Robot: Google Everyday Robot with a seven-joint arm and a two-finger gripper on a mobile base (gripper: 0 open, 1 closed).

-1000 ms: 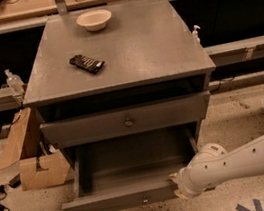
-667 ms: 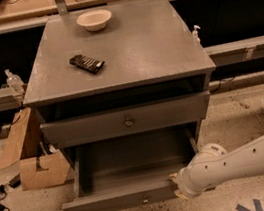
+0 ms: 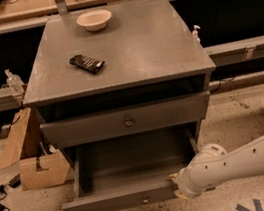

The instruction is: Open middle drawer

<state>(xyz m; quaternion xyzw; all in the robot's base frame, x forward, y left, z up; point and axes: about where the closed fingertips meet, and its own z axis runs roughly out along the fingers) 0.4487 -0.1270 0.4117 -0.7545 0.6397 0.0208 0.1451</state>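
Grey middle drawer (image 3: pixel 113 201) stands pulled out from cabinet (image 3: pixel 128 52). Gripper (image 3: pixel 176 187) at drawer front's right end; spread or pinched, can't tell.

Nothing has visibly moved: the gripper (image 3: pixel 176 186) remains at the right end of the open drawer (image 3: pixel 113 201), exactly as before.

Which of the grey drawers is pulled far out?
The middle drawer, the lower of the two visible: its inside shows, and the tool is at its front's right end. The drawer above is pushed in.
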